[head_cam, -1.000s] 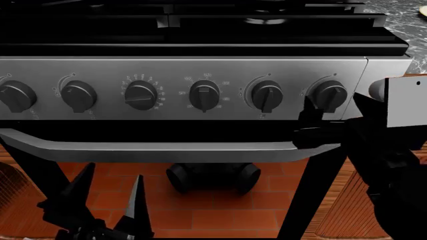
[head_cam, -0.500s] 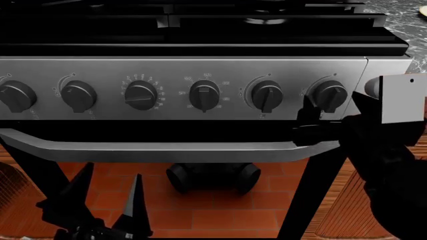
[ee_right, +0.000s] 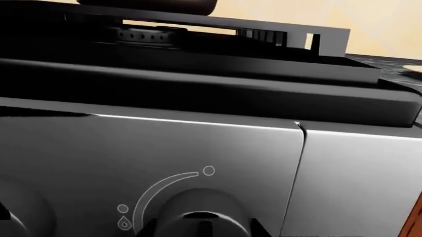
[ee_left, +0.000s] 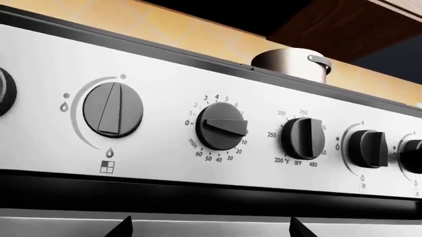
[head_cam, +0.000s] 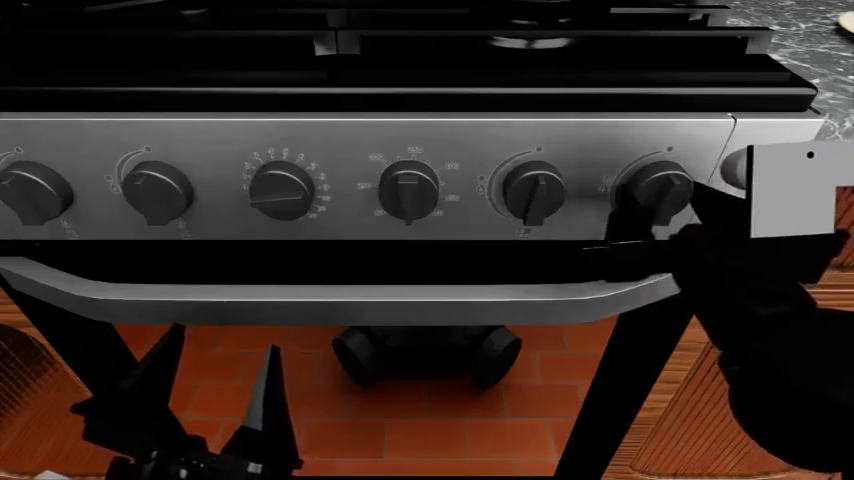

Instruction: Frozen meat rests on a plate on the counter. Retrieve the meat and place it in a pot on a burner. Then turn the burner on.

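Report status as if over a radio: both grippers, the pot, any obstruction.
Right gripper at the far-right knob, grip unclear. Left gripper low, jaws open, empty. Pot on the stovetop. Nothing blocking the knob.

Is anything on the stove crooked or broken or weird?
Nothing looks broken or spilled. One thing stands out: the timer knob points sideways, while the knobs beside it stand straight up. The pot sits upright on the stove. The right claw is up close to the far right knob.

Stove knob (ee_right: 197, 212) close up — burner (ee_right: 142, 35) above.
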You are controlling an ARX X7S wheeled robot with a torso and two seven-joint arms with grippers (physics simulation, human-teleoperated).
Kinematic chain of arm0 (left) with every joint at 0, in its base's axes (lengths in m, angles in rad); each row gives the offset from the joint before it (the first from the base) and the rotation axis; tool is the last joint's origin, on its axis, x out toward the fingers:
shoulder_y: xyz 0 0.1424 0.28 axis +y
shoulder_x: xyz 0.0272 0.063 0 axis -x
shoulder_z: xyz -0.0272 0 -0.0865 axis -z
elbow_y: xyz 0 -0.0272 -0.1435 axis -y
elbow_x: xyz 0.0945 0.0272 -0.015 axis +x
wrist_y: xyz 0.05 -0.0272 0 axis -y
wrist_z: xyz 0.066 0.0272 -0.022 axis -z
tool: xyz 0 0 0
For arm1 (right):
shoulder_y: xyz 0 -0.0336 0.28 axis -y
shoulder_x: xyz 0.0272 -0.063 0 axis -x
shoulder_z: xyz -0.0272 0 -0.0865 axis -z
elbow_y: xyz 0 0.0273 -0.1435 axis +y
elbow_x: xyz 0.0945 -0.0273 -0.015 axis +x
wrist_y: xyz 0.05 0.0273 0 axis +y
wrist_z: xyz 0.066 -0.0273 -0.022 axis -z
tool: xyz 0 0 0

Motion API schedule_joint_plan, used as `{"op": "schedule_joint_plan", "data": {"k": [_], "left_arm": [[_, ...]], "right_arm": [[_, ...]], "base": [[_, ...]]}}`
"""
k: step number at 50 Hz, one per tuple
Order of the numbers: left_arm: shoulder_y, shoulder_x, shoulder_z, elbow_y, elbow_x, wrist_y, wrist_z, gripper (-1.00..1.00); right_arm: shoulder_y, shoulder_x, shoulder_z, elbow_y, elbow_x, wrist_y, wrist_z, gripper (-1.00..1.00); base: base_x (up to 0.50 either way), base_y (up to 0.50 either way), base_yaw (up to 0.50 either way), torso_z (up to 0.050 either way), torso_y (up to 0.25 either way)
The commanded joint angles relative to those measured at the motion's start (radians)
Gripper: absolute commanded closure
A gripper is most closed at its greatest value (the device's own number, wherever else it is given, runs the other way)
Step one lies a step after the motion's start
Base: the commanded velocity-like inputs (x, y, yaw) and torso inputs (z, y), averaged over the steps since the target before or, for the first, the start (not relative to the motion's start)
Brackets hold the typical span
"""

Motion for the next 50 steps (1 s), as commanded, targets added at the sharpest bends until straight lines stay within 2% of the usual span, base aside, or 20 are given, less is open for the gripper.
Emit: {"op": "schedule_joint_plan", "data": {"k": [1, 8, 21, 42, 50], "left_arm": [[0.004, -0.001, -0.004, 0.008, -0.004, -0.001, -0.001, -1.00], [0.007, -0.003, -0.008, 0.011, -0.013, 0.003, 0.001, -1.00], [0.014, -0.006, -0.009, 0.021, -0.015, -0.001, 0.002, -1.00], [0.005, -0.003, -0.011, 0.014, -0.034, -0.007, 0.014, -1.00], [0.005, -0.005, -0.012, 0.014, -0.048, -0.006, 0.020, -1.00]], "right_arm": [[0.001, -0.003, -0.004, -0.005, 0.017, 0.002, 0.004, 1.00], [0.034, 0.007, -0.013, -0.025, 0.024, 0.017, 0.004, 1.00], [0.131, 0.070, -0.193, -0.126, -0.223, 0.073, -0.119, 1.00], [0.250, 0.106, -0.275, -0.144, -0.281, 0.152, -0.160, 1.00], [0.311, 0.122, -0.373, -0.179, -0.380, 0.178, -0.188, 1.00]], "base": [[0.00, 0.00, 0.00, 0.000, 0.000], [0.00, 0.00, 0.00, 0.000, 0.000], [0.00, 0.00, 0.00, 0.000, 0.003], [0.00, 0.00, 0.00, 0.001, 0.005], [0.00, 0.00, 0.00, 0.001, 0.004]]}}
